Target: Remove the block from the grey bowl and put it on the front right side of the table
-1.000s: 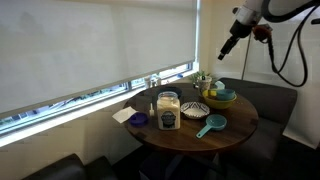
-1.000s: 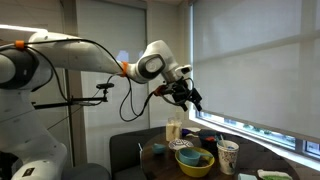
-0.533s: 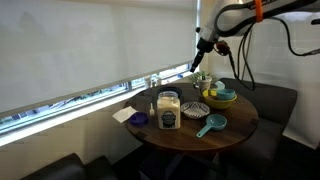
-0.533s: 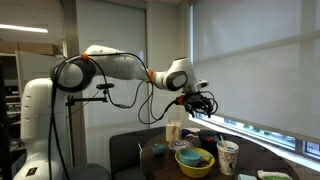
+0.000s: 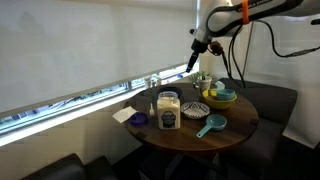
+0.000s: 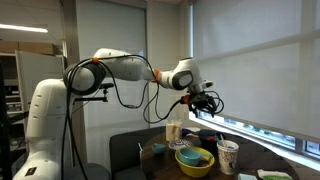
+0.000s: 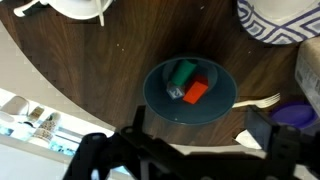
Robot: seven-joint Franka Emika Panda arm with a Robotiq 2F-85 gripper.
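In the wrist view a grey-blue bowl (image 7: 190,95) sits on the round dark brown table (image 7: 80,70). It holds a red block (image 7: 197,92), a green block (image 7: 182,73) and a small pale cube (image 7: 175,93). My gripper (image 7: 200,135) hangs well above the bowl, with its dark fingers spread wide and nothing between them. In both exterior views the gripper (image 5: 194,55) (image 6: 210,103) is high over the far side of the table (image 5: 238,124). The bowl can be seen there too.
On the table are a white labelled container (image 5: 168,111), a purple lid (image 5: 138,119), a patterned bowl (image 5: 195,109), a teal scoop (image 5: 210,124) and a yellow bowl (image 5: 221,96). A white cup (image 6: 228,155) stands near the edge. Window blinds lie behind the table and dark seats stand around it.
The arm has swung in from the side and come down a little. The gripper now hangs above the far part of the table. The things on the table have not moved.
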